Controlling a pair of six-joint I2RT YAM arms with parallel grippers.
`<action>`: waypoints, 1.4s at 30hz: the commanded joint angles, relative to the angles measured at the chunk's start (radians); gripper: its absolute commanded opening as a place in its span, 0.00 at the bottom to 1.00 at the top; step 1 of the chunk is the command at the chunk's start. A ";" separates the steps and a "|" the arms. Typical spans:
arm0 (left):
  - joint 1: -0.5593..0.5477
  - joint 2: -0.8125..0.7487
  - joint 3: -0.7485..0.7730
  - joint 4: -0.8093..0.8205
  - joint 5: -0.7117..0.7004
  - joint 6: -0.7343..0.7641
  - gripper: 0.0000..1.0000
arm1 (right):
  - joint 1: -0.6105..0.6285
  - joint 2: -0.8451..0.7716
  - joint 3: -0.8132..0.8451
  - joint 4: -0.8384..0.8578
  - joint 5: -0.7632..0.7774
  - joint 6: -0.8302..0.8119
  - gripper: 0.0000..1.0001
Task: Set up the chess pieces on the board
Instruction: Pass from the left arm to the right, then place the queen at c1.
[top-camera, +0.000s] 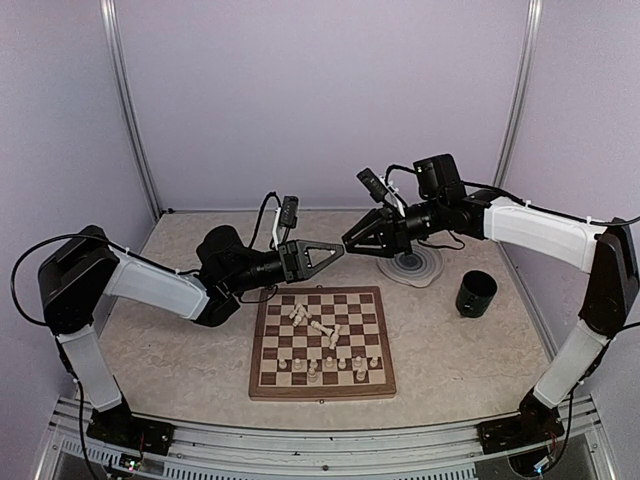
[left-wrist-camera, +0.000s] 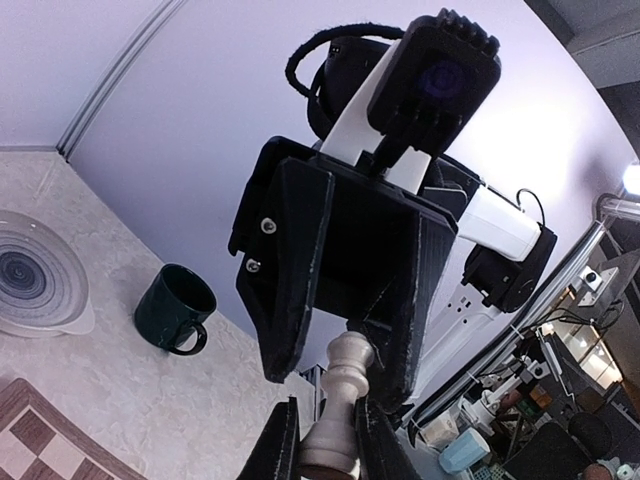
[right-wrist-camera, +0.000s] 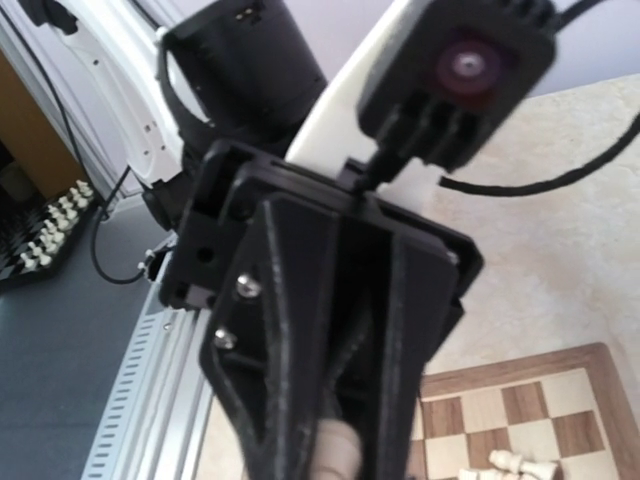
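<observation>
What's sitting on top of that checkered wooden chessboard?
Small pale wooden chess pieces: some upright near the front, several toppled mid-board. Nothing covers the checkered wooden chessboard from above.

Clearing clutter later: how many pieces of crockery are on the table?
2: a grey-ringed plate beyond the board's far right corner; a dark green mug right of it. Nothing looks hidden.

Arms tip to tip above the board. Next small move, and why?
Probably close the right hand onto the pale cream wooden chess piece: its jaws straddle the piece's head with a gap showing, while the left hand grips the base.
</observation>
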 joint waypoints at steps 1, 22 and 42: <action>-0.002 -0.020 -0.013 0.049 -0.009 -0.006 0.06 | -0.019 -0.028 -0.022 0.015 0.010 0.006 0.33; 0.062 -0.163 0.057 -0.513 -0.061 0.229 0.44 | -0.019 -0.078 0.006 -0.149 0.191 -0.226 0.10; 0.334 -0.437 0.301 -0.932 -0.596 0.448 0.99 | 0.134 -0.013 0.200 -0.495 0.491 -0.576 0.11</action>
